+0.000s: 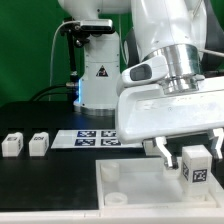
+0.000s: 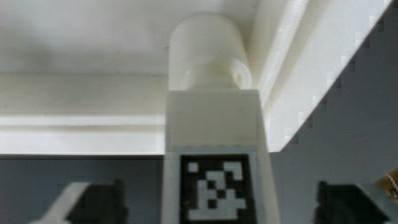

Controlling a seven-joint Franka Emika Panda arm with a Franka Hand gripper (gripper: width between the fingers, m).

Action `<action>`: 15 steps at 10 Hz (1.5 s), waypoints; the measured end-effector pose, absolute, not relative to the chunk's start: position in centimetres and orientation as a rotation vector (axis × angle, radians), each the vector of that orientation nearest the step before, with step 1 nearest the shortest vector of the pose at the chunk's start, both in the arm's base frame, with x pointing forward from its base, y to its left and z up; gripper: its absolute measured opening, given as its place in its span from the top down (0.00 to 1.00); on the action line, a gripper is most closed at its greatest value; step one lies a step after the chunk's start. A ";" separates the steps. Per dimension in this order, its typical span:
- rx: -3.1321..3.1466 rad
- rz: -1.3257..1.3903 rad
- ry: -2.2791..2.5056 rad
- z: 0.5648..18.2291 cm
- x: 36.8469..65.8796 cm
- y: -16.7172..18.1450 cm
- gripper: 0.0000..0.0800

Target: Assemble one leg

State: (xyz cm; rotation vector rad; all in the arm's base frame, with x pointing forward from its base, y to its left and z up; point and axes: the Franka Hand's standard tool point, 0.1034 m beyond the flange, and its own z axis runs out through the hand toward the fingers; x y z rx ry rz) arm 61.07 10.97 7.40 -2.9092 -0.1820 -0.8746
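Currently the gripper [image 1: 192,157] is straddling the leg [image 1: 196,167] at the exterior view's right, over the right-hand end of the large white piece [image 1: 125,188]. The jaws are standing apart. In the wrist view a strip of dark background is showing between each of the fingers [image 2: 98,200] and the leg's flanks, so nothing is being clamped. The leg is standing roughly upright with its tagged face toward the exterior camera. Its round end is meeting the large white piece; whether it is sitting in a socket cannot be told.

Handling, judged: the leg is looking like light, rigid moulded plastic, smooth and so somewhat slippery, not fragile. The flat flanks either side of the tag are offering the best hold, on the square body. Gripping the round end would be inviting slip.

Surface and room, exterior view's left to right:
- Two spare blocks [image 1: 25,144] are sitting side by side on the black bench [image 1: 40,115], well apart from the work.
- The marker board [image 1: 95,137] is lying between them and the gripper.
- The arm's base [image 1: 100,75] is standing behind the marker board.

The bench is looking flat and matte. Room is tightening at the right, where the large white piece is lying directly under the fingers.
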 end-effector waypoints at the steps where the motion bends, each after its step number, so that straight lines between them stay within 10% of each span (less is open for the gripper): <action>1: -2.909 -0.874 -0.182 7.4 61.1 11.0 0.23; 11: -2.928 -0.762 -0.172 8.8 62.9 11.2 0.19; 15: -2.987 -0.184 -0.187 8.2 63.3 10.6 0.19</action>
